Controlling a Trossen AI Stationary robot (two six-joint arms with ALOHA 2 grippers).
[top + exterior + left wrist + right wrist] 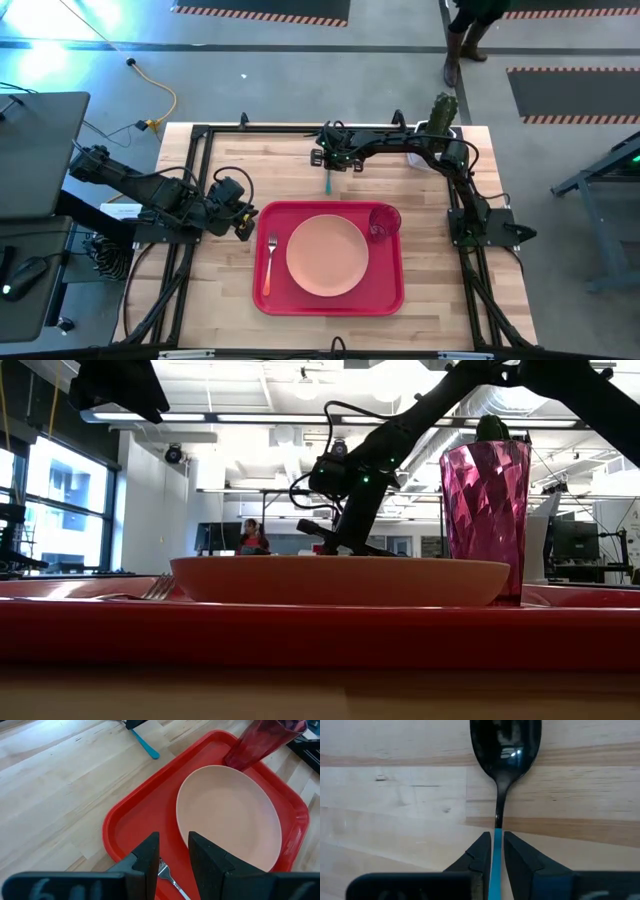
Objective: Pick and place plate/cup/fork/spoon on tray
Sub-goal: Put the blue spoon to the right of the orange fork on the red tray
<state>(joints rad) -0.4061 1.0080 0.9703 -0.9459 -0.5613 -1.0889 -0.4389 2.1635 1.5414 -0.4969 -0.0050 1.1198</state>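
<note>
Teal plastic on the handle and dark polished metal at the bowl: I judge the spoon (504, 767) to be light, rigid and slick, likely to pivot if gripped off-centre. It lies flat on the wooden table (215, 305), outside the tray (272, 300), just beyond its far rim.

1. Hold point. I have the right gripper (493, 851) straddling the handle just behind the metal neck. Its 2 fingers are opening away from the teal strip on both sides, so I read this as a release of the handle. The neck is thin; the handle is the better purchase.

2. Orientation. In the high view the spoon's long axis runs roughly from the far edge toward the tray. In the right wrist view the bowl points straight away from the gripper, in line with the fingers.

3. Other items. The plate (327, 255), cup (384, 221) and fork (270, 258) sit on the tray.

4. Left gripper (173, 852): parted, empty, hovering at the tray's left edge above the fork.
</note>
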